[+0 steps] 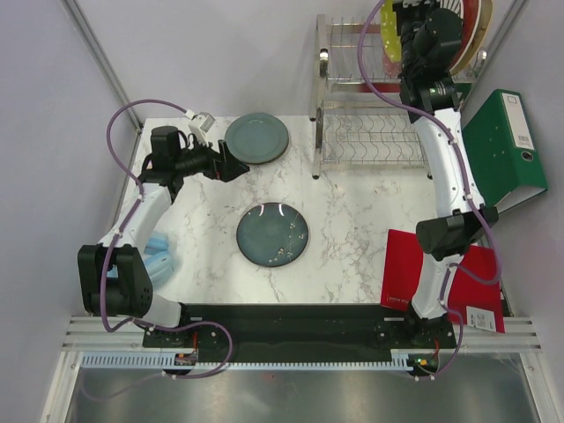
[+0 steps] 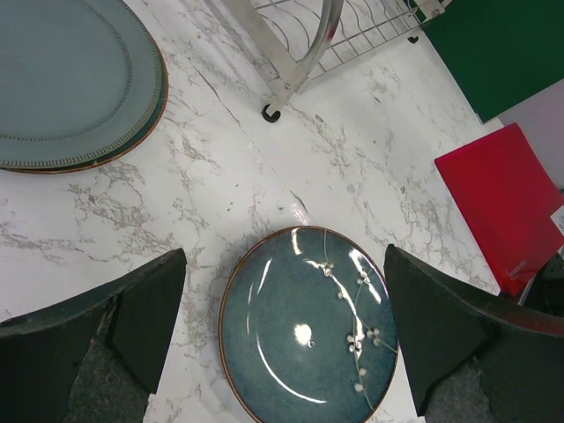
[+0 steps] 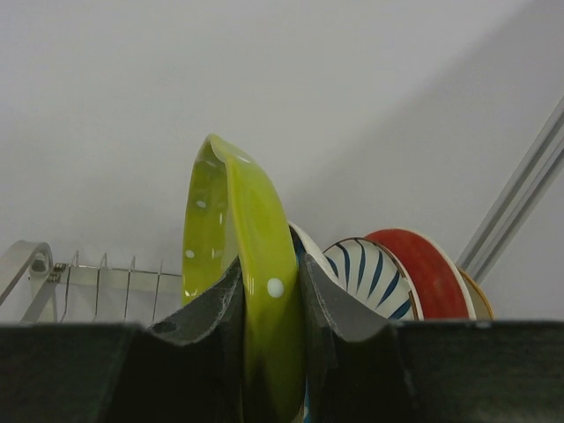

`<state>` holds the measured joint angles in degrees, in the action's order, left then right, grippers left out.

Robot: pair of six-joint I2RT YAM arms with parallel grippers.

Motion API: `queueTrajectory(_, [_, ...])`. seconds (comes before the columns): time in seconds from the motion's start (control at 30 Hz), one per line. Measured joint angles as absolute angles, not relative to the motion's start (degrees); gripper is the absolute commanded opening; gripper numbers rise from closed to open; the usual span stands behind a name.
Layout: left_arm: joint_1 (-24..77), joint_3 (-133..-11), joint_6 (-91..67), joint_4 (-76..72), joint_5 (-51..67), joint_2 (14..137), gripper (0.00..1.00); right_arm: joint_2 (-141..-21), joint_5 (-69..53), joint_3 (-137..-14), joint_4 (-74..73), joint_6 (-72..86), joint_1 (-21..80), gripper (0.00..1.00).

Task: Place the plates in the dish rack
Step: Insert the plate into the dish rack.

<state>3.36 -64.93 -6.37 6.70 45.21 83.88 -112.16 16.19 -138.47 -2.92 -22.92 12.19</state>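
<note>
Right wrist view: my right claw [image 3: 270, 264] clamped the lime plate [image 3: 231, 203] upright at the far-right rack [image 3: 97, 280]. By my estimate, the next move required seating it, then releasing.

Three plates [image 1: 272, 233] left of dish rack [image 1: 370, 143]

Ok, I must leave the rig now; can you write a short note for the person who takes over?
Right fingers: shut on the lime plate, upright at the top tier of the dish rack, not yet released.
Left fingers: open, empty, near the grey-blue plate.
Done: striped plate and red plate stand in the rack.
Left: release it, then load the grey-blue plate, the one under it and teal plate, all flat on the table.
</note>
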Motion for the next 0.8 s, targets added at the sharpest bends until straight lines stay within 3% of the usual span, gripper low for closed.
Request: queueTrajectory(0.8, [3.40,-65.84,-6.44,6.55,45.17,86.89,1.00,-117.19,26.44,-136.75,-3.33,-29.74,15.68,0.00])
